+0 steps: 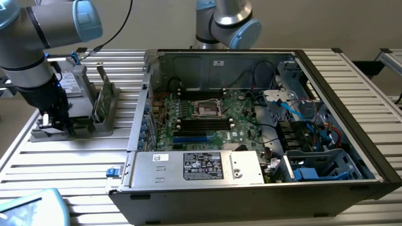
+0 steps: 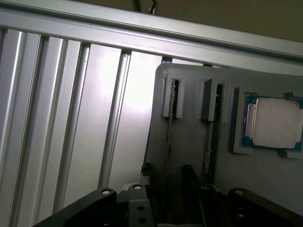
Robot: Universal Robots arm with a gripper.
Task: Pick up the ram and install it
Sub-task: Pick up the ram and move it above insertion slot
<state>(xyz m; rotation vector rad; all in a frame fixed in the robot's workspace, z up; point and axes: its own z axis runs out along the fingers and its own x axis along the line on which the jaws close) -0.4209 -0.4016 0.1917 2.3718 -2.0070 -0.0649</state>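
The ram [image 2: 169, 142] stands on its thin edge in a slot of the gray holder [image 2: 189, 142] on the counter [image 1: 75, 160]. I think it is light, stiff and easy to break, so I should pinch its flat sides. My hand [image 2: 167, 172] points straight down, with its fingers [image 2: 188, 176] open on both sides of the ram.

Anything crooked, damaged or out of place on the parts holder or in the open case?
Nothing stands out. The claw is down at the grey holder, the ram stands straight in its slot, and the processor lies flat in its recess.
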